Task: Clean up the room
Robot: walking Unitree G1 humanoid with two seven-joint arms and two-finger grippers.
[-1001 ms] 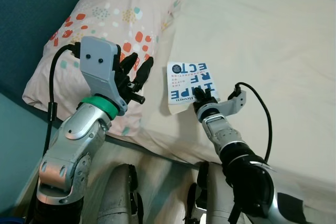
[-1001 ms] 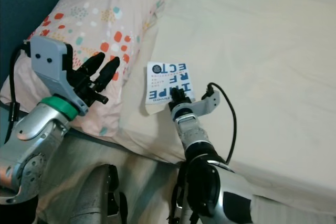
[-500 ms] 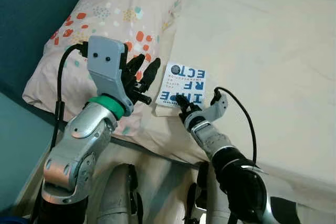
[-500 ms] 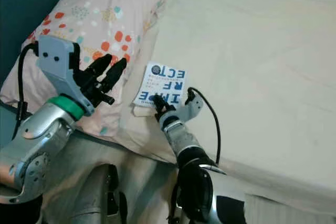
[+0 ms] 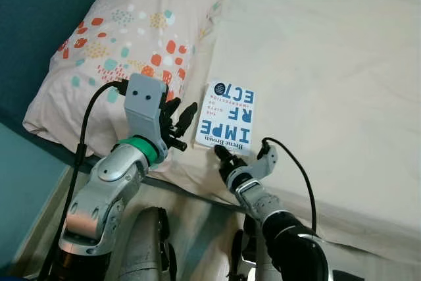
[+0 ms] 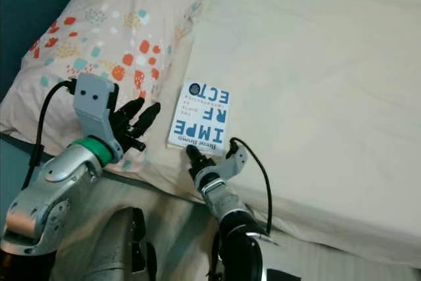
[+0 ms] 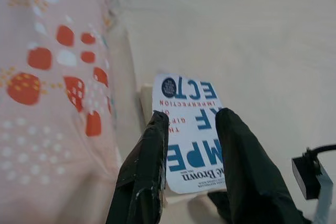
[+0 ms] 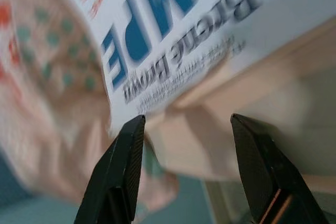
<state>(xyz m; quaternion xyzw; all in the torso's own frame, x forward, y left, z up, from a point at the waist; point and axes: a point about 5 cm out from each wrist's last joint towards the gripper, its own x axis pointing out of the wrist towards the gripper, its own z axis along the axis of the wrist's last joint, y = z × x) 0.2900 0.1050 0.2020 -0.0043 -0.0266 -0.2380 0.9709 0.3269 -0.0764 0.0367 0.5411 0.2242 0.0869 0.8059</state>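
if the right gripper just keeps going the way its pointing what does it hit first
Most likely the near edge of the book. The right gripper sits open just short of that edge, fingers aimed at it; the right wrist view shows the cover straight ahead. Depth is unclear, so it could brush the bed sheet beneath first.

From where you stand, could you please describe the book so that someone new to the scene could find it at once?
Look at the bed with its cream sheet, then at the spotted pillow at its head. The book lies flat on the sheet beside the pillow, near the bed's edge, just beyond the right tool. Its white cover with big blue letters sets it apart.
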